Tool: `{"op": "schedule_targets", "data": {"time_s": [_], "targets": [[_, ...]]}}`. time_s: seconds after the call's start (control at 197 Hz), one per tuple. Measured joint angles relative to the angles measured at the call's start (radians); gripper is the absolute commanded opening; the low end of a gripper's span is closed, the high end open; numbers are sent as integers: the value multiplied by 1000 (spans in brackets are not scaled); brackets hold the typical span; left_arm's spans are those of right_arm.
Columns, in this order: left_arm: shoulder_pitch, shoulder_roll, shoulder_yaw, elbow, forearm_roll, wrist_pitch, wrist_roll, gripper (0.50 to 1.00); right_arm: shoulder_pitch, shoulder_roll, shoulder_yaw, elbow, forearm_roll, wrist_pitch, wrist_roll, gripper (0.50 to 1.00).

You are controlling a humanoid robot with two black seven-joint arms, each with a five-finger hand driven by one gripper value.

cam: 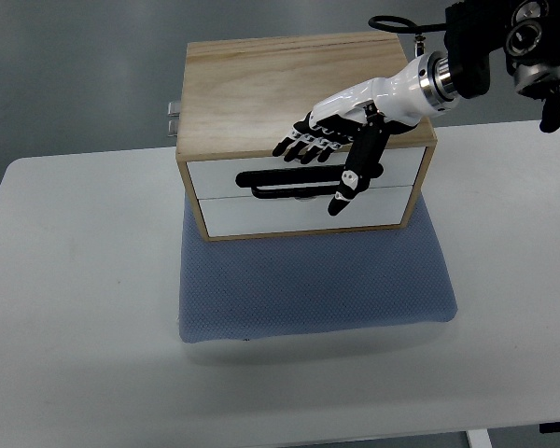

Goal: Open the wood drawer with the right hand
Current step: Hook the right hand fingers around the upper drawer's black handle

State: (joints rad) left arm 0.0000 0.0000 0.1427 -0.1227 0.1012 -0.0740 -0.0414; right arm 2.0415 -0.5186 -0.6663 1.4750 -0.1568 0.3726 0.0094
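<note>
Right hand (341, 140): white-shelled with black fingers (303, 145); it lies over the front top edge of the wooden drawer box (289, 75), palm down. The four fingers are loosely curled side by side, pointing toward 8 o'clock, and the thumb (355, 173) hangs down toward 6 o'clock across the upper drawer front. It grips nothing; the fingertips sit just above the handle, and whether they touch it cannot be told.

Right arm: enters from the picture's right edge at about 2 o'clock; a silver wrist ring (439, 77) joins the hand to the black forearm (485, 42), which slopes down toward the box.

Handle (280, 180): a long black slot-shaped bar on the upper drawer (261, 173), running left to right; the thumb covers its right end.

Drawers: two white fronts stacked, the upper and the lower drawer (261, 215); both sit flush with the wooden frame, so they are shut and their contents are hidden.

Box: stands at the 12 o'clock part of the table, its back edge near the table's far edge, its front resting on the blue mat (308, 289).

Mat: spreads out from under the box toward 6 o'clock, bare in front of the drawers.

Table (75, 308): white, with open surface at 9, 3 and 6 o'clock around the mat.

Small metal part (173, 112): sticks out from the box's left side at 10 o'clock; its kind is unclear.
</note>
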Motion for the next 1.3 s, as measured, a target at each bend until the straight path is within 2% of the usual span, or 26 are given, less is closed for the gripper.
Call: {"op": "schedule_targets", "data": {"time_s": [0.793,1.302], "targets": [[0,0,0,0,0,0,0,1000,-57,62,-23,-4,2,-98,-43,942],[0,0,0,0,0,0,0,1000,-70,82,-24,-7,2,-98,-54,942]]}}
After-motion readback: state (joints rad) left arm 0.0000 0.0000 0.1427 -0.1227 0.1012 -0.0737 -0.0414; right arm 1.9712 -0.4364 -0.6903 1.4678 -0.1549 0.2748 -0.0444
